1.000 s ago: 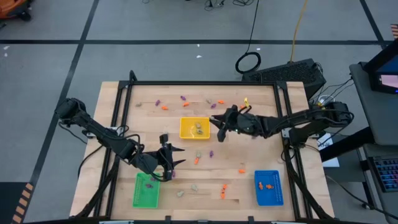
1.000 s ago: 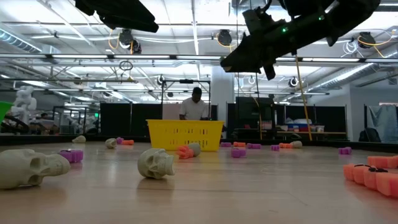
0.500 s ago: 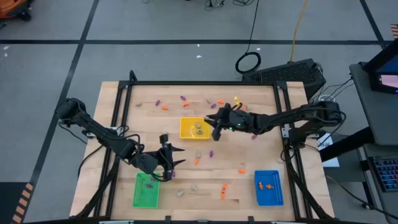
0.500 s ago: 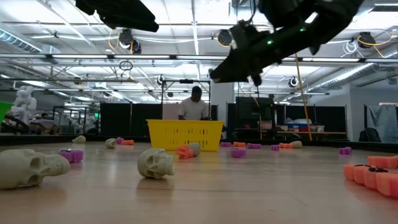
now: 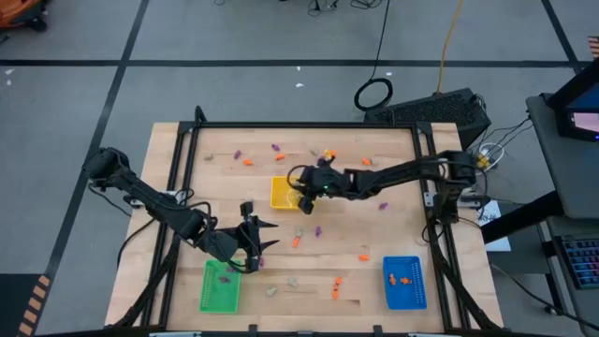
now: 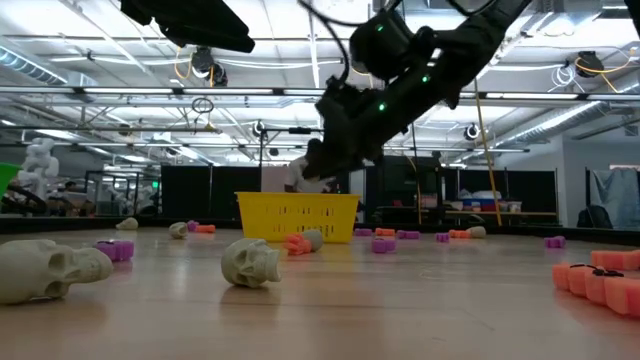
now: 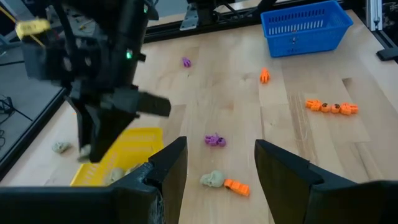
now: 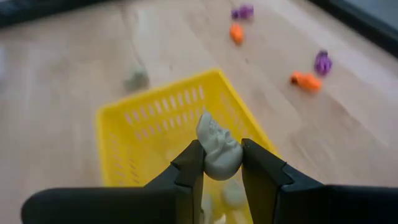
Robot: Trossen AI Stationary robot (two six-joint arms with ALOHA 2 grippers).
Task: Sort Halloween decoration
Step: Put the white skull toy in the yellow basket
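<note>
Right gripper (image 8: 222, 163) moved over yellow tray (image 8: 144, 127), clamped on pale beige-grey skull (image 8: 217, 149); left gripper (image 7: 216, 163) apart.

You see grey floor (image 5: 234, 37) with dark seams, black cabinet (image 5: 440, 110) beside wooden table (image 5: 374, 239), bright ceiling lights (image 6: 300, 30), person (image 6: 305, 170) standing beyond.

Bench (image 5: 393, 234): pale wood with plank seams. Trays: yellow (image 5: 281, 194), green (image 5: 220, 285), blue (image 5: 404, 282), each with slotted or mesh walls. Trinkets: orange (image 7: 330, 107), purple (image 7: 215, 140), pale beige-grey skull (image 8: 217, 151). Both arms: dark, near black. Floor (image 5: 234, 37): grey with dark lines.
</note>
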